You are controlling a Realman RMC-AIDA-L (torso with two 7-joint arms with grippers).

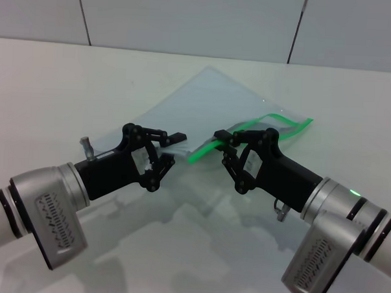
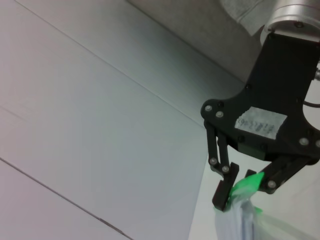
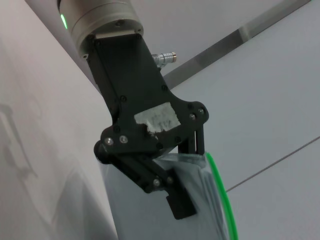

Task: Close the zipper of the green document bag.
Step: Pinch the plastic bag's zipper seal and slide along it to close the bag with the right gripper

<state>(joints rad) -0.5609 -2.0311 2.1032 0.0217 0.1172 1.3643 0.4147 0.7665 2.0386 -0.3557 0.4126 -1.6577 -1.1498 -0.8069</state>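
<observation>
Gripping: right pincer (image 1: pixel 223 146) clamps zipper (image 1: pixel 205 151)
Left pincer (image 1: pixel 172 149): closed on green document bag (image 1: pixel 210 98) corner, just beside right pincer
Bag: near edge lifted off desk (image 1: pixel 42 88), between pincers

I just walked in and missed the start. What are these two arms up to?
Both arms are working on the green document bag lying on the white table. The right gripper pinches the near end of the zipper, while the left gripper holds the bag's edge beside it. Farther along, the green strip gapes in a loop, so the bag is not yet zipped shut.
</observation>
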